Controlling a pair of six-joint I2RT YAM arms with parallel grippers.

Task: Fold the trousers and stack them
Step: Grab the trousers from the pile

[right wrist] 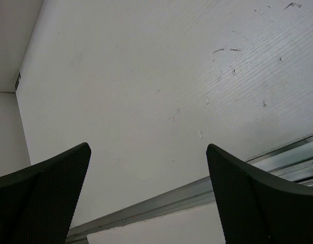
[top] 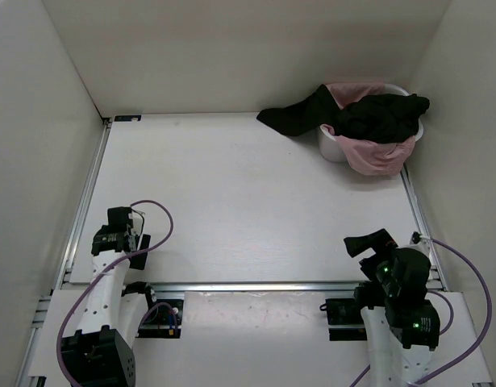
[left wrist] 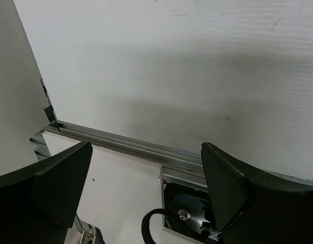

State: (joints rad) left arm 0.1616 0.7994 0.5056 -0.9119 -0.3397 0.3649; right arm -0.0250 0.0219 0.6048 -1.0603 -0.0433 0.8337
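Currently heaped in the white tub (top: 331,147) at the far right corner of the worktop (top: 231,201), atop pink cloth (top: 377,159): the trousers (top: 383,115), one part spilling left over the rim. Well apart, by the near edge: left end effector (left wrist: 146,152) and right end effector (right wrist: 148,152), fingers spread, holding nothing.

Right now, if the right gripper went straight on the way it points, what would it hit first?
Probably the bare table. The right gripper is open, and only white tabletop shows ahead of it. The trousers sit off in the far corner, out of that view.
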